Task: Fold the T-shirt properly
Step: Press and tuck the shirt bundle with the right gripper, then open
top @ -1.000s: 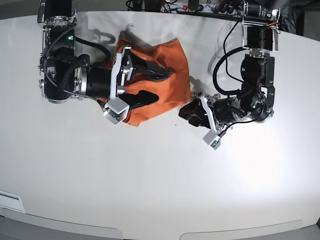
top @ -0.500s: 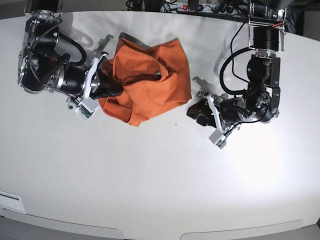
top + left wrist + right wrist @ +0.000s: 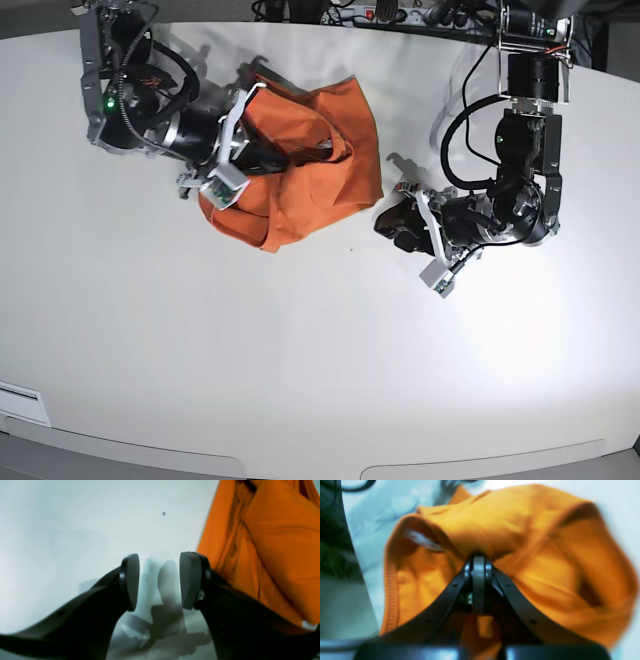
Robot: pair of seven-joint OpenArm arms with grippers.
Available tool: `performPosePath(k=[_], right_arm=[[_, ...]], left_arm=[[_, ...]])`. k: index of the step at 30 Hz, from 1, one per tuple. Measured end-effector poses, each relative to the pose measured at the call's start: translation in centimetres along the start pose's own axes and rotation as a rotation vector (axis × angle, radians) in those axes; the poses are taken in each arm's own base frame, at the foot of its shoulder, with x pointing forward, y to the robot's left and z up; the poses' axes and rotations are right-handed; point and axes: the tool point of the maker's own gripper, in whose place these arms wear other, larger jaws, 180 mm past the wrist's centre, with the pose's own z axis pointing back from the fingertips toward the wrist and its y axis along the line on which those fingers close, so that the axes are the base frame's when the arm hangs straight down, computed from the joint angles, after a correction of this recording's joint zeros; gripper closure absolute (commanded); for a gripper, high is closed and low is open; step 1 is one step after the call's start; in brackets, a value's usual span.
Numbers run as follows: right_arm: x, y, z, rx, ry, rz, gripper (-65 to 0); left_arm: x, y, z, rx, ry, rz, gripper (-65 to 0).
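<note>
**Right pincer clamped on a bunched orange T-shirt, left pincer apart beside it**

The T-shirt (image 3: 310,165) is lying crumpled in an uneven heap on the white worktop (image 3: 300,350), toward the far side of it in the base view. Its fabric is doubled over itself in soft folds, and a ribbed hem is showing along one edge in the right wrist view.

The right pincer (image 3: 478,562) is pressing its two fingers together on a gathered ridge of the T-shirt, with cloth puckering around the tips and spreading out on both sides. In the base view this arm is reaching into the heap from the side.

The left pincer (image 3: 158,580) is sitting low over the bare worktop with its fingers (image 3: 131,580) standing apart and nothing between them. The edge of the T-shirt is lying just beside one finger; whether the two are touching is not clear. In the base view this pincer is resting near the shirt's other side, apart from the right arm.
</note>
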Motion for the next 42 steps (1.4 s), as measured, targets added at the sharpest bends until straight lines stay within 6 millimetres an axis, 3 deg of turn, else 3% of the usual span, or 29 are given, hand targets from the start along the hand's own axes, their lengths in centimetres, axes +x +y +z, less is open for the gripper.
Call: performPosePath(k=[2,7,12,16,21,25,28,30,35,42], right_arm=[[0.9,1.2,-1.3,0.021,-0.015,0.047,0.0],[6.0,3.1,-3.9,0.04,-0.151,0.14,0.0],[11.0,2.2,-4.5,-0.03,-0.273,0.2,0.0],[12.4,0.9,-4.4,-0.069,-0.265,0.234,0.0],[10.8,-2.9,-3.0,-0.225,-0.199,0.158,0.0],[8.0,-8.4,1.1,-0.463,-0.114,0.127,0.0],[5.8,-10.7,4.0,-0.564,-0.066,0.08,0.0],[4.3,-10.2,4.7,-0.532,-0.034,0.055,0.0],[-0.1,-5.2,3.3,-0.304,0.074,0.023,0.0],[-2.3,-2.6,1.9,-0.238,0.059,-0.024,0.0]], left_arm=[[0.0,0.0,0.0,-0.002,-0.001,0.001,-28.2],[0.0,0.0,0.0,-0.002,-0.001,0.001,-28.2],[0.1,0.0,0.0,-0.002,-0.002,0.0,-28.2],[0.0,0.1,0.1,0.001,-0.001,-0.001,-28.2],[0.2,1.5,1.4,0.034,0.009,-0.023,-28.2],[-0.5,2.9,2.7,0.073,0.042,-0.035,-28.2],[-0.4,3.1,3.3,0.067,0.034,-0.032,-28.2],[-0.5,3.4,3.6,0.073,0.039,-0.034,-28.2],[-0.4,3.3,3.5,0.068,0.035,-0.032,-28.2],[-0.3,3.2,3.5,0.061,0.032,-0.03,-28.2]])
